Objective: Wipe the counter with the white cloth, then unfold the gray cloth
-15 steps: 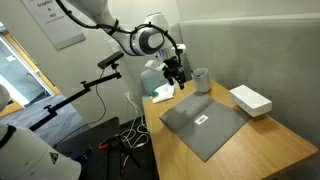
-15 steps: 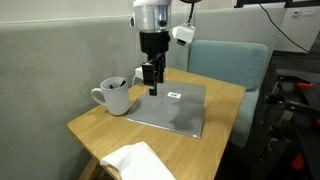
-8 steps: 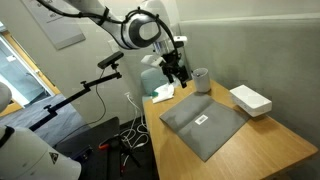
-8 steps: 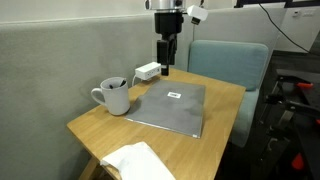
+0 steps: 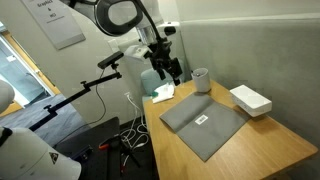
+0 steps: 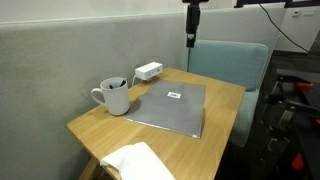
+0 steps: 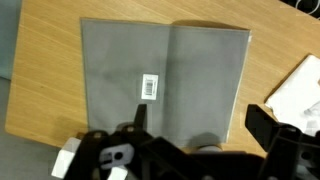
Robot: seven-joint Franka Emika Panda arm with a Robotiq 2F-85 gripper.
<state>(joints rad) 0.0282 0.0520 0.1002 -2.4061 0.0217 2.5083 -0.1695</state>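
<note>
Gripper (image 7: 200, 128) is showing at 6 o'clock in the wrist view. Its jaws are standing spread wide and gripping nothing. One finger (image 7: 262, 120) is showing at the right, well apart from the other.

In both exterior views the gripper (image 5: 173, 76) (image 6: 191, 38) is hanging in the air above the table (image 6: 95, 125), touching neither cloth.

The gray cloth (image 7: 165, 70) is lying flat on the wooden table (image 7: 40, 90), and a fold line is running down its middle in the wrist view. A small white label (image 7: 149, 87) is sitting on top of it. The same cloth is showing in both exterior views (image 5: 205, 120) (image 6: 175, 108).

The white cloth (image 7: 300, 85) is lying at 3 o'clock of the gray cloth in the wrist view, partly cut off by the frame edge. In an exterior view it (image 5: 250, 100) is sitting at 10 o'clock of the gray cloth and apart from it. In an exterior view it (image 6: 135, 160) is lying at 7 o'clock, by the near table corner.

The mug (image 6: 115, 96) is standing upright at 9 o'clock of the gray cloth, just beside its edge. In an exterior view it (image 5: 200, 78) is at 12 o'clock.

A white adapter (image 6: 148, 71) is resting at 11 o'clock of the gray cloth, by the wall. A blue chair (image 6: 232, 65) is standing behind the table.
</note>
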